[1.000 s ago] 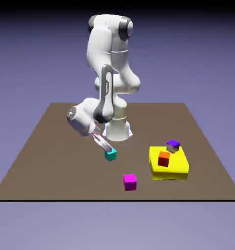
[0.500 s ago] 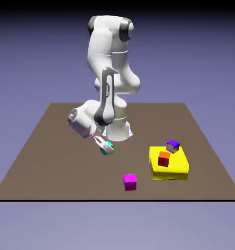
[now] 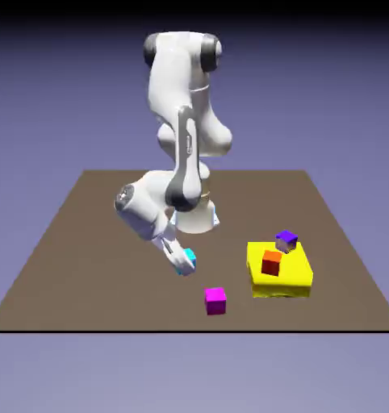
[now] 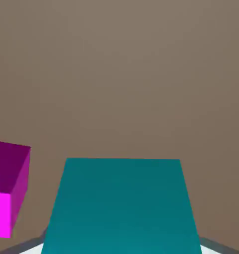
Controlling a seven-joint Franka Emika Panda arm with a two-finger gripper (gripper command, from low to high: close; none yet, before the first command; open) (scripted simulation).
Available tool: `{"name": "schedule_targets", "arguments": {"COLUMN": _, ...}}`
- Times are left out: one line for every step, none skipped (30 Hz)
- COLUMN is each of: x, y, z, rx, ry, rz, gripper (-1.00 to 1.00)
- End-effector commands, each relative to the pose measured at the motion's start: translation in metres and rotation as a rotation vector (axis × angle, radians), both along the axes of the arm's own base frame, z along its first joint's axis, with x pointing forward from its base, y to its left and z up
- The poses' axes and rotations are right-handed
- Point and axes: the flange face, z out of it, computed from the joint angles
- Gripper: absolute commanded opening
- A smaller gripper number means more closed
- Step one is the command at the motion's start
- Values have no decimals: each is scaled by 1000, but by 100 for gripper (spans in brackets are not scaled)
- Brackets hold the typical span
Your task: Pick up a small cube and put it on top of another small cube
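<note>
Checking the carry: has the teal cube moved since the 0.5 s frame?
Yes. In the exterior view the teal cube has shifted toward the magenta cube, gripped by the gripper.

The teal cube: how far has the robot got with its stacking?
Picking up looks done: the gripper is shut on the teal cube, which fills the space between its fingertips. In hand now is the carrying. Placing remains: neither the magenta cube nor the purple cube has a cube on top.

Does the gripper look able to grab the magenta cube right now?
Probably not yet: the gripper is closed on the teal cube, so its fingers look occupied, though nothing visible blocks the way to the magenta cube.
</note>
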Motion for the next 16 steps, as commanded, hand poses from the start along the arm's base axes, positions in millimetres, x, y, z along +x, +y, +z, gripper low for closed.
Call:
{"name": "schedule_targets", "arguments": {"x": 10, "y": 6, "z": 3, "rx": 6, "ry": 0, "rz": -13, "gripper": -100}}
{"name": "schedule_targets", "arguments": {"x": 20, "y": 13, "z": 7, "rx": 14, "ry": -2, "rz": -28, "gripper": -100}}
{"name": "schedule_targets", "arguments": {"x": 30, "y": 20, "z": 12, "rx": 23, "ry": -3, "rz": -42, "gripper": -100}}
{"name": "schedule_targets", "arguments": {"x": 40, "y": 26, "z": 16, "rx": 34, "ry": -5, "rz": -57, "gripper": -100}}
{"name": "schedule_targets", "arguments": {"x": 45, "y": 30, "z": 19, "rx": 40, "ry": -6, "rz": -65, "gripper": -100}}
{"name": "schedule_targets", "arguments": {"x": 45, "y": 30, "z": 19, "rx": 40, "ry": -6, "rz": -65, "gripper": -100}}
{"name": "schedule_targets", "arguments": {"x": 44, "y": 38, "z": 2, "rx": 41, "ry": -7, "rz": -65, "gripper": -100}}
{"name": "schedule_targets", "arguments": {"x": 42, "y": 46, "z": -15, "rx": 42, "ry": -7, "rz": -65, "gripper": -100}}
{"name": "schedule_targets", "arguments": {"x": 39, "y": 54, "z": -31, "rx": 41, "ry": -7, "rz": -65, "gripper": -100}}
{"name": "schedule_targets", "arguments": {"x": 37, "y": 59, "z": -41, "rx": 40, "ry": -6, "rz": -65, "gripper": -100}}
{"name": "schedule_targets", "arguments": {"x": 37, "y": 59, "z": -41, "rx": 40, "ry": -6, "rz": -65, "gripper": 100}}
{"name": "schedule_targets", "arguments": {"x": 37, "y": 59, "z": -41, "rx": 40, "ry": -6, "rz": -65, "gripper": 100}}
{"name": "schedule_targets", "arguments": {"x": 40, "y": 51, "z": -25, "rx": 41, "ry": -7, "rz": -65, "gripper": 100}}
{"name": "schedule_targets", "arguments": {"x": 43, "y": 43, "z": -9, "rx": 42, "ry": -7, "rz": -65, "gripper": 100}}
{"name": "schedule_targets", "arguments": {"x": 44, "y": 35, "z": 8, "rx": 41, "ry": -7, "rz": -65, "gripper": 100}}
{"name": "schedule_targets", "arguments": {"x": 45, "y": 30, "z": 19, "rx": 40, "ry": -6, "rz": -65, "gripper": 100}}
